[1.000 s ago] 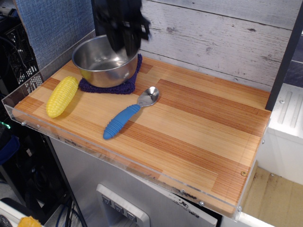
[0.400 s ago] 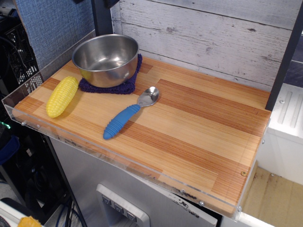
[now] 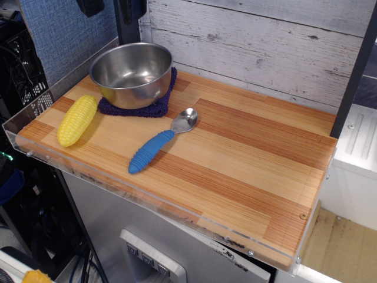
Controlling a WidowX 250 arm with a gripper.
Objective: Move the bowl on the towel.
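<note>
The shiny steel bowl (image 3: 132, 72) sits upright on the dark purple knitted towel (image 3: 154, 107) at the back left of the wooden board. The towel shows only around the bowl's front and right side. Only two dark tips of my gripper (image 3: 112, 8) reach into the top edge of the view, above and behind the bowl. The tips stand apart and hold nothing. They are well clear of the bowl's rim.
A yellow toy corn cob (image 3: 77, 119) lies left of the towel. A spoon with a blue ribbed handle (image 3: 154, 148) lies in front of the towel. A clear plastic rim (image 3: 35, 154) edges the board. A black post (image 3: 126, 26) stands behind the bowl.
One second ago my gripper hung over the bowl's right rim. It has since risen away and now only its tips show at the top edge. The bowl has stayed on the towel.
</note>
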